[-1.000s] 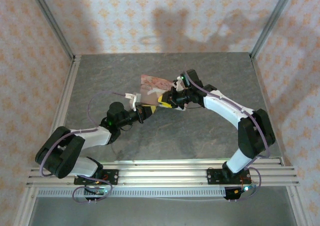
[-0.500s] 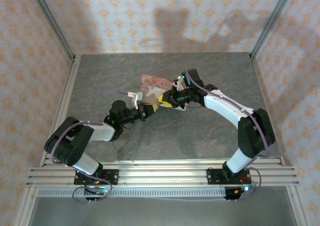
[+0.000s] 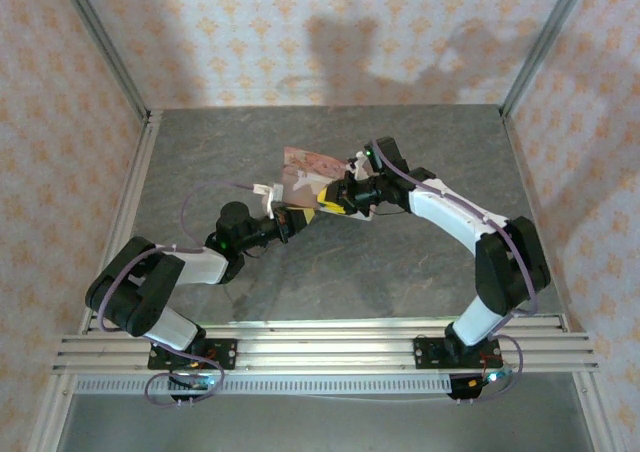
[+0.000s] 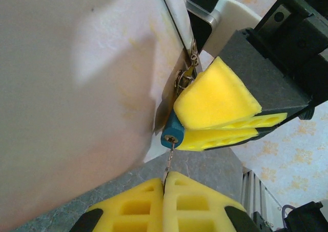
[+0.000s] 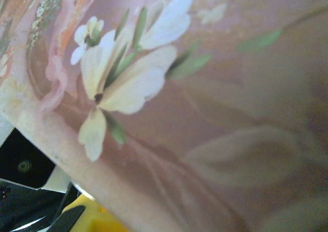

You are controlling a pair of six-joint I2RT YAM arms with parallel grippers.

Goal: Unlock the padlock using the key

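Observation:
The teal padlock (image 4: 173, 132) hangs at the edge of the pink tin, its silvery shackle (image 4: 183, 79) hooked into the tin's latch. My right gripper (image 4: 185, 128) is shut on the padlock's body, and its keyhole end pokes out toward the left wrist camera. My left gripper (image 4: 165, 183) is shut on the thin metallic key (image 4: 168, 160), whose tip sits at the keyhole. In the top view the left gripper (image 3: 296, 216) and right gripper (image 3: 325, 204) meet tip to tip at the tin's near edge.
The pink floral tin (image 3: 305, 162) stands mid-table, tilted, right behind both grippers. Its pale side (image 4: 77, 88) is close by in the left wrist view and its flower print (image 5: 205, 114) in the right wrist view. Grey tabletop (image 3: 400, 262) surrounds them.
The left arm's elbow and shoulder link have shifted right, and its gripper has edged slightly toward the padlock. The right arm and the tin have stayed put.

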